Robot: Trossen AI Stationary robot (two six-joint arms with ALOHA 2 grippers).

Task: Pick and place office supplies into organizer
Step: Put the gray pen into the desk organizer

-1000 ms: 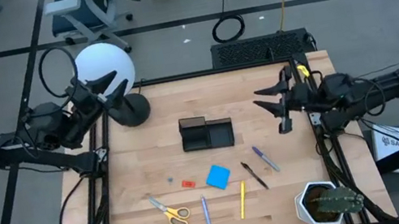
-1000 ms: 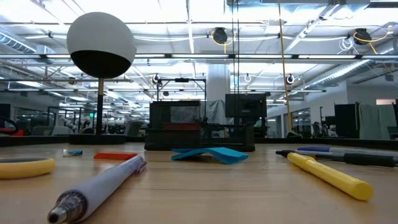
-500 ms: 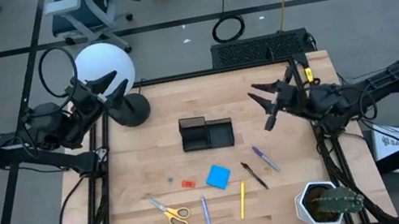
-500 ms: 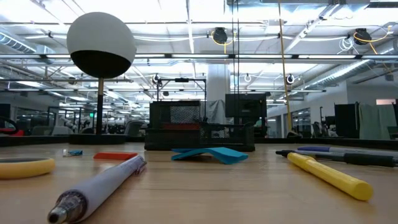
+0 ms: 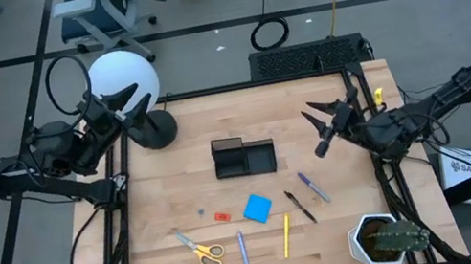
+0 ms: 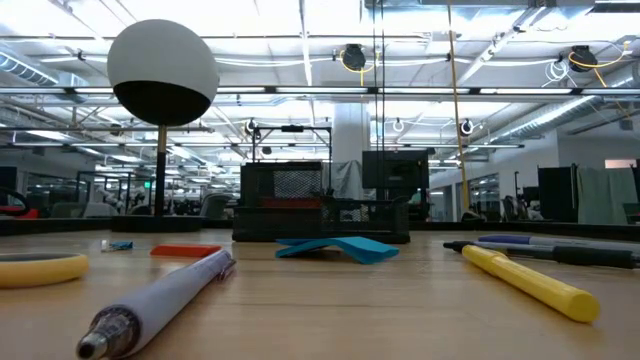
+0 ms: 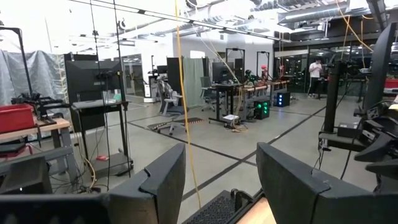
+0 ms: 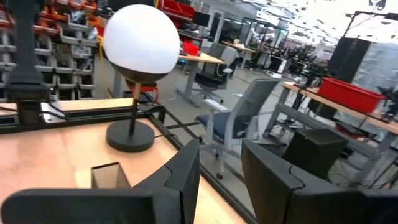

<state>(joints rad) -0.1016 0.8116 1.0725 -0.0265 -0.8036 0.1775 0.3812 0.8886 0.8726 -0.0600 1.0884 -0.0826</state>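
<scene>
While the right pincer (image 5: pixel 320 126), fingers slightly open and holding nothing, hangs above the tabletop (image 5: pixel 345 200), the silver pen (image 5: pixel 313 187) is best approached crosswise, mid-barrel.

Blue pad (image 6: pixel 338 248) lies before the organizer (image 6: pixel 320 205).
</scene>
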